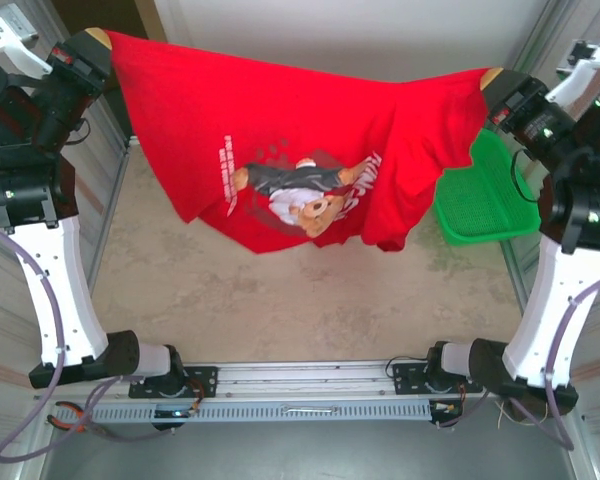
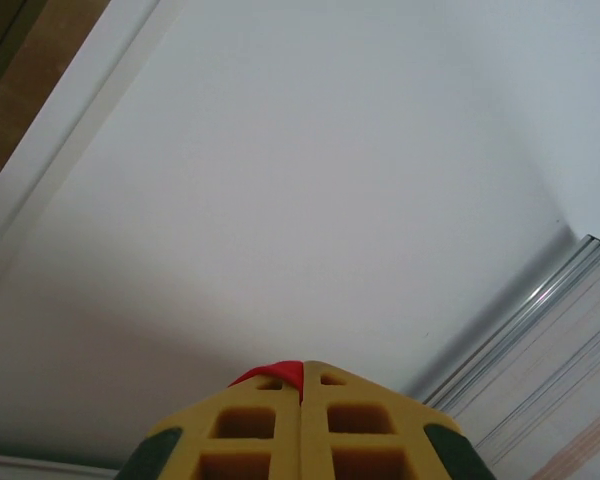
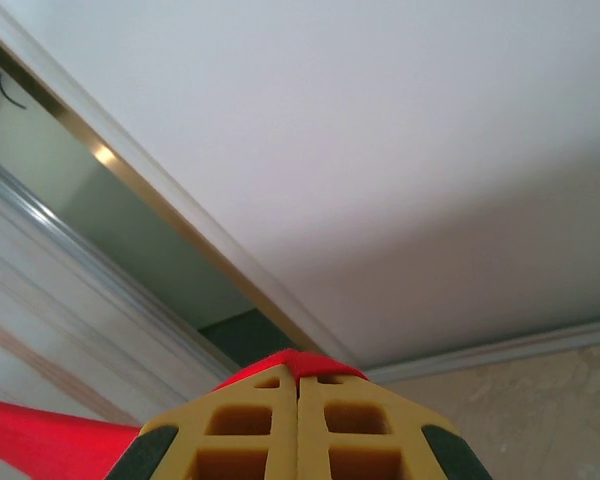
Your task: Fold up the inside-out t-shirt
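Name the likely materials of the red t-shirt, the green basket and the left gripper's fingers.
The t-shirt: soft matte cloth; it drapes and creases. The basket: probably plastic, slightly glossy, fine moulded mesh. The left gripper's fingers: matte yellow, square pockets; plastic or rubber, unclear.

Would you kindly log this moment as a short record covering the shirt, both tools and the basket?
t-shirt: red, hanging spread between both tools, bear print toward the top camera
left tool: shut on one upper end of the t-shirt
right tool: shut on the other upper end
basket: green mesh, at the right, partly behind the t-shirt
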Available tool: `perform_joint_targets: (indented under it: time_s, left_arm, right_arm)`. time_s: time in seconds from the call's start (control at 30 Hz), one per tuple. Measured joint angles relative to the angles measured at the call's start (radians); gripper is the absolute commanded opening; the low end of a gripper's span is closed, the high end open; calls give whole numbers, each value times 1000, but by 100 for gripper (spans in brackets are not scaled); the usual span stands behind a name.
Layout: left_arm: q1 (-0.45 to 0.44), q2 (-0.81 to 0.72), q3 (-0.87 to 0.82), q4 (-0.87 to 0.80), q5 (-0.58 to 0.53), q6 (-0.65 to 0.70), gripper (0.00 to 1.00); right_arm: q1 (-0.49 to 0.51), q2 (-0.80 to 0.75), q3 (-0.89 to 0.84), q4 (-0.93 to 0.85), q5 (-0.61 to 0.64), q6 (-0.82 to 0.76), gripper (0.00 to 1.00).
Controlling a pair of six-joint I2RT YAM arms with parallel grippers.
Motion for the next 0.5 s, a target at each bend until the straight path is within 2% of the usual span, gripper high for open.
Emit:
perform_joint_targets:
  time_s: [0.1, 0.23, 0.37, 0.5]
  left_arm:
    - [-1, 66, -29, 4, 23, 0, 0]
    - [-3, 256, -34, 2, 53, -11, 0]
    - [-3, 471, 37, -79, 57, -42, 0]
    - [-6, 575, 253, -158, 56, -78, 0]
  right_arm:
    - [3, 107, -57, 0, -21, 0, 0]
    - [30, 303, -66, -15, -23, 2, 0]
    - [69, 497, 189, -128, -24, 8, 0]
    - [72, 568, 478, -129, -60, 79, 0]
